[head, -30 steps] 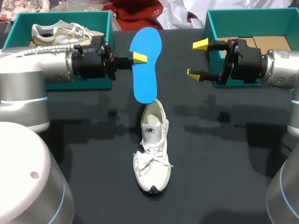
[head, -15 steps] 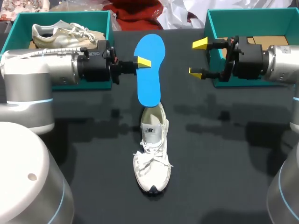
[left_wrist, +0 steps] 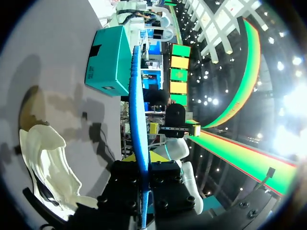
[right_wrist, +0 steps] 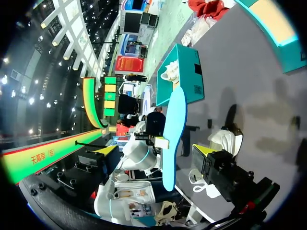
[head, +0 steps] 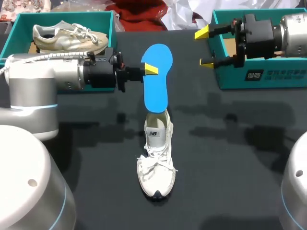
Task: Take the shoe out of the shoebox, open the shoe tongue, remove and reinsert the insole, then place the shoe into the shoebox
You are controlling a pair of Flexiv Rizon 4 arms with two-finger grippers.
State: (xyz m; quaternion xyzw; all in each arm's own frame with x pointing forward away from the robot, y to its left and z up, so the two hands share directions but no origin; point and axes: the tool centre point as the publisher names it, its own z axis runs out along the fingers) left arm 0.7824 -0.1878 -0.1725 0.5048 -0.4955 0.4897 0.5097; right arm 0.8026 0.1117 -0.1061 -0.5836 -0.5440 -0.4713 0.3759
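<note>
The white sneaker lies on the middle of the tabletop. Its toe points to the near edge and its heel to the far edge. The blue insole stands over the heel. Its long axis runs near to far, almost in line with the shoe's. Its lower end is at the collar opening and its upper end leans toward the far edge.

The left gripper comes in from the left and pinches the insole's left edge in its upper half. In the left wrist view the insole shows edge-on between the closed fingers, with the sneaker below and to one side. Reinserting it looks to depend on sliding that lower end down and toward the toe, and the left arm is placed to do that.

The right gripper hangs with its jaws wide apart and nothing in them. It is well apart from the insole, at the near left corner of the right shoebox. At the far left corner, the left shoebox holds a second sneaker.

Compared with a second ago, the insole has shifted right and nearer, so its tip now meets the collar. The right gripper has drawn back toward the far edge. The sneaker has not moved.
</note>
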